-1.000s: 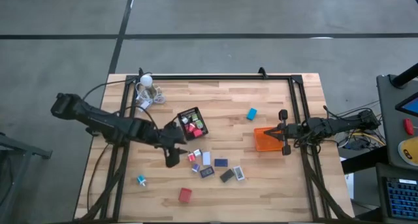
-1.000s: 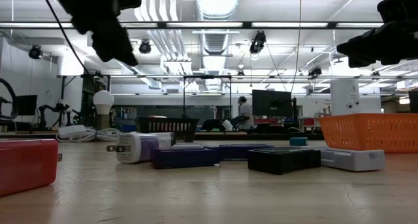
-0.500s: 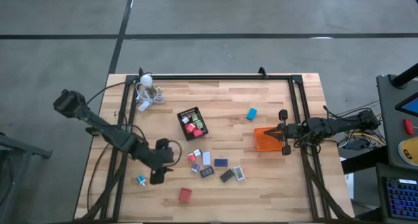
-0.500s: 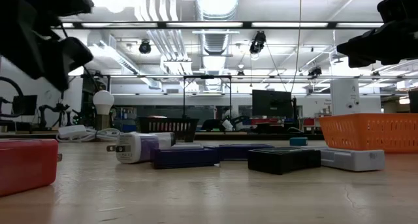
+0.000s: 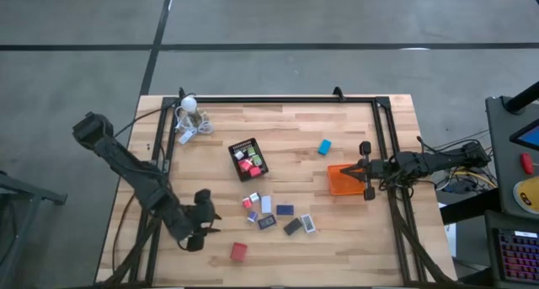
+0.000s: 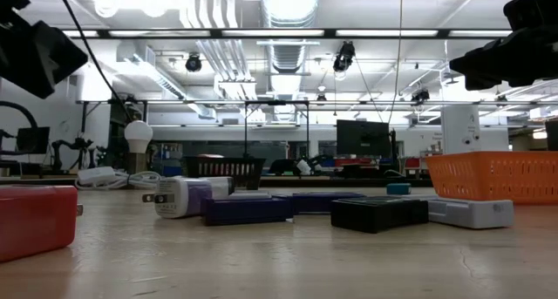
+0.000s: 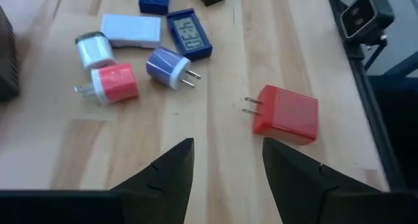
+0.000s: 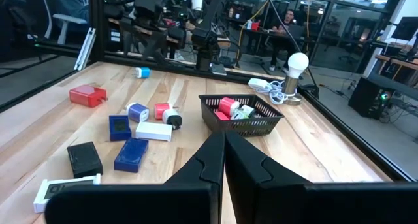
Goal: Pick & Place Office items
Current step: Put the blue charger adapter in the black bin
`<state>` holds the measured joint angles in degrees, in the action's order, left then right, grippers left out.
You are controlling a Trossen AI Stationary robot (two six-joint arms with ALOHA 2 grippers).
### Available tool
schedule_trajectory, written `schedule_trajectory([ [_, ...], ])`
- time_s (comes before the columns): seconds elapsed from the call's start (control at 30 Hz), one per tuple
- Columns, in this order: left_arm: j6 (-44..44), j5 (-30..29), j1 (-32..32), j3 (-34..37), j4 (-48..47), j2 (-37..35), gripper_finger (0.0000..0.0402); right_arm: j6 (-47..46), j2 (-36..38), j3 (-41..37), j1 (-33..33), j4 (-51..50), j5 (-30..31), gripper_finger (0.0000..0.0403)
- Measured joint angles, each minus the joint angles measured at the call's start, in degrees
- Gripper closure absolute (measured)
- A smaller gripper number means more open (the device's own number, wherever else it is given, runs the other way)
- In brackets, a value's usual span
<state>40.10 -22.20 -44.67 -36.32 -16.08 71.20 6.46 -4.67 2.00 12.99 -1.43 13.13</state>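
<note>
Left wrist view: red plug block [image 7: 285, 113] lies flat on the surface [image 7: 222, 67], prongs out, just ahead of the left gripper [image 7: 227, 160] and slightly off to one side. Fingers [image 7: 171, 168] part-open, nothing between them; gap looks wide enough for the block, so my guess is this is a pre-grasp line-up on it. Farther past the fingers sits the loose cluster: red-and-white plug [image 7: 114, 83], purple plug [image 7: 166, 67], white flat piece [image 7: 130, 29], blue pieces. A few items already sit in the black mesh tray [image 5: 248, 157]; one blue block [image 5: 324, 146] lies apart near the orange tray [image 5: 344, 179].

Right gripper [image 8: 224, 149] hovers parked over the orange tray, fingers pressed together, empty. Reads as waiting.

Versus a second ago: left arm has swung from beside the mesh tray and cluster down toward the near edge, now next to the red block [image 5: 239, 252]. Small blue-white piece [image 5: 181, 232] there is now hidden under the arm. Items haven't shifted; right arm unchanged.
</note>
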Motion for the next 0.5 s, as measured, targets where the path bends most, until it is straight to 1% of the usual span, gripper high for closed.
schedule_trajectory([
  [0.27,4.1,-0.1,-1.2,0.0,-0.7,0.0,0.0213,0.0,0.0,0.0,0.0,0.0,0.0,0.0394],
  [0.5,12.9,-0.1,-1.4,0.0,-0.6,0.0,0.0213,0.0,0.0,0.0,0.0,0.0,0.0,0.0394],
])
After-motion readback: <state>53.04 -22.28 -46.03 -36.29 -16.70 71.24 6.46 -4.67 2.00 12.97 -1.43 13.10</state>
